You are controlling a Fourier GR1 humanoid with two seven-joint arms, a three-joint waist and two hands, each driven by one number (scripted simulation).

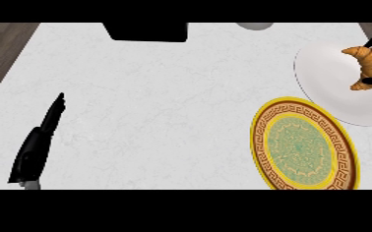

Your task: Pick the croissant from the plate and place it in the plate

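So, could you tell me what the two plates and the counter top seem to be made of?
The white plate looks like plain glazed ceramic: smooth and evenly white. The patterned plate also looks ceramic, with a yellow rim, a brown key-pattern band and a green centre, probably painted or printed. The counter top looks like pale marble or a stone-like laminate, given its faint grey veins.

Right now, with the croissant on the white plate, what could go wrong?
1. The croissant lies at the far right of the white plate, partly cut off by the view's edge, so a grasp may be hard to judge.
2. The patterned plate touches or overlaps the white plate; a nudge could shift both.
3. Both hands show: the right at the croissant, the left far across the counter, open and resting.
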